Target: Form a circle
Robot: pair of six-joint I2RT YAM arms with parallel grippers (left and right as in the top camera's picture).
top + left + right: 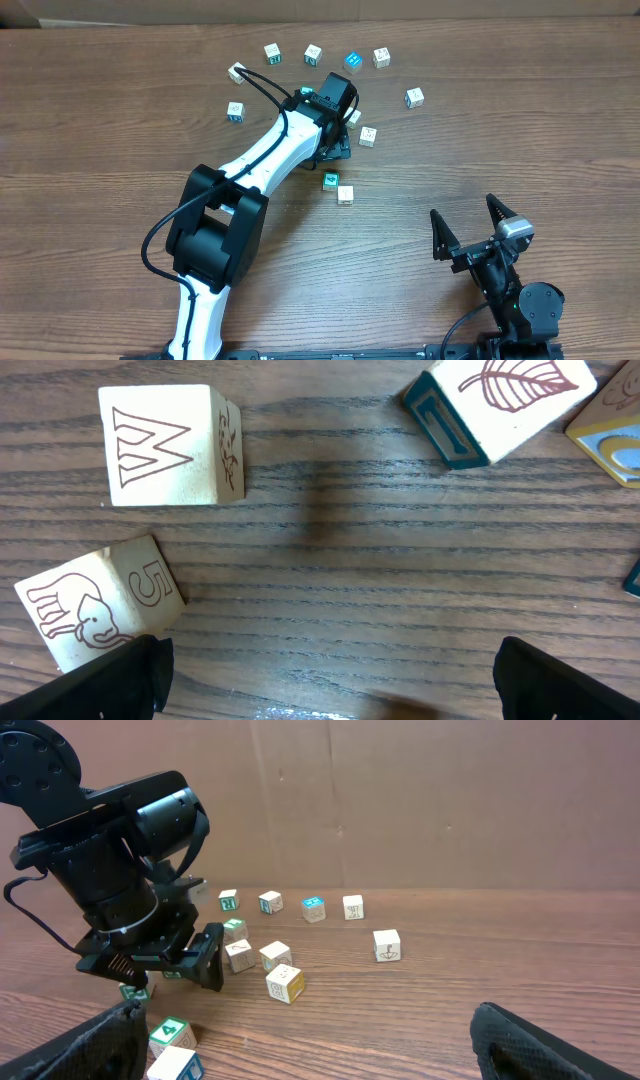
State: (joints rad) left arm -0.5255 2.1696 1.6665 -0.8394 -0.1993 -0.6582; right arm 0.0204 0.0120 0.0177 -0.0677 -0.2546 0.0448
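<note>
A: Quick, where's the circle?

B: The circle (313, 54) isn't closed. The cubes run in a loose arc on the far half of the worktop (540, 130), from the upper left over the top and down the right, with gaps between them. The near side is open. Two strays lie just below that opening, a teal cube (331, 181) and a pale cube (345, 195), touching or nearly so.

A: And the left hand?

B: The left hand (335, 675) is down low inside the arc. Its jaws are spread as wide as they go, with only bare wood between them. In its wrist view the M cube (165, 445) and the elephant cube (100, 605) are off to one side and the leaf cube (495, 400) to the other. The elephant cube is just beside one finger; I can't tell if they touch.

A: Right one?

B: The right hand (470, 228) sits by the near edge, well apart from every cube, jaws apart and empty.

A: Which step is this?

B: I'd say mid-arrangement, between placements. Roughly the far half of the ring is laid and the near side needs filling.

A: Next move?

B: My guess is a stray goes into the open near side, or the spacing gets evened out. That calls for squaring the jaws on one cube and keeping clear of its neighbours, since small cubes likely skid on smooth wood.
</note>
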